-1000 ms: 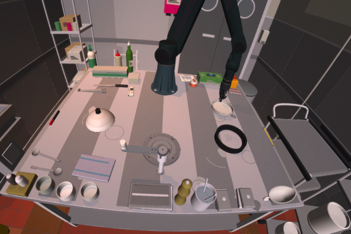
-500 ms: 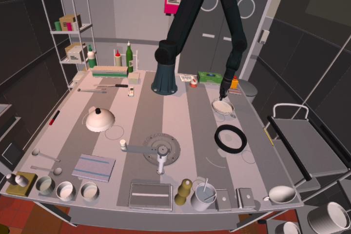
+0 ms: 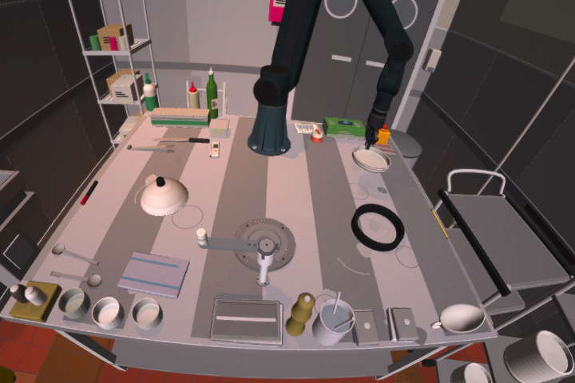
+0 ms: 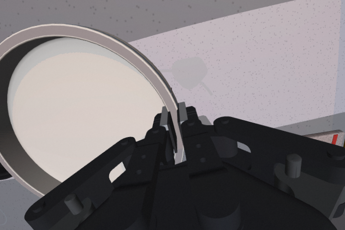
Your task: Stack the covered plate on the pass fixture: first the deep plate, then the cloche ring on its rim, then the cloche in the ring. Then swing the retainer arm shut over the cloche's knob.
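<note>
The deep plate (image 3: 371,159) (image 4: 70,108), white with a grey rim, is held by its far rim in my closed gripper (image 3: 368,143) (image 4: 173,119) and hangs tilted just above the table's far right part. The black cloche ring (image 3: 377,227) lies flat on the table nearer the front, apart from the plate. The round pass fixture (image 3: 264,244) sits at the table's centre, its retainer arm (image 3: 227,244) swung out to the left from a post. The white cloche (image 3: 164,196) with a black knob rests on the left side.
A grey trolley (image 3: 501,239) stands off the table's right edge. A green box (image 3: 344,128) and an orange bottle (image 3: 383,134) sit just behind the gripper. Cups, a pepper mill (image 3: 300,314) and trays line the front edge.
</note>
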Tool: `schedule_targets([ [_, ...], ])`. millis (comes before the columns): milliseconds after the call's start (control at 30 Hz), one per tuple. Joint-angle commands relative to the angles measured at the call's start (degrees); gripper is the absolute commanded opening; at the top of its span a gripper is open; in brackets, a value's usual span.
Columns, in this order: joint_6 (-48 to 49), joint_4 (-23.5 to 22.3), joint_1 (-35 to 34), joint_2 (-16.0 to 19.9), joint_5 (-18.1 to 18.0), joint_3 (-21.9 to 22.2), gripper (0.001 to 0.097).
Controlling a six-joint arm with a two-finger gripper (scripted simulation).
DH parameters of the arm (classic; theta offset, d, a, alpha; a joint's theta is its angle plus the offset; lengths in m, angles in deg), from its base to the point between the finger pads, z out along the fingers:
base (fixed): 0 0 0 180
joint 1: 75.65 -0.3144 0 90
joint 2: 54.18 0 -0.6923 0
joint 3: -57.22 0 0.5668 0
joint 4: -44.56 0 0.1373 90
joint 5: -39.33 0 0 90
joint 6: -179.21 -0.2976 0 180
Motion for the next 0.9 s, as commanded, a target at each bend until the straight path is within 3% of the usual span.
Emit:
schedule_targets([
  [0,0.0,0.92,0.0,-0.63,-0.04,-0.53,0.008],
  [467,0.0,13.64,0.0,-7.13,-0.04,-6.68,0.008],
  [867,0.0,17.5,0.0,-8.71,-0.04,-8.88,0.008],
])
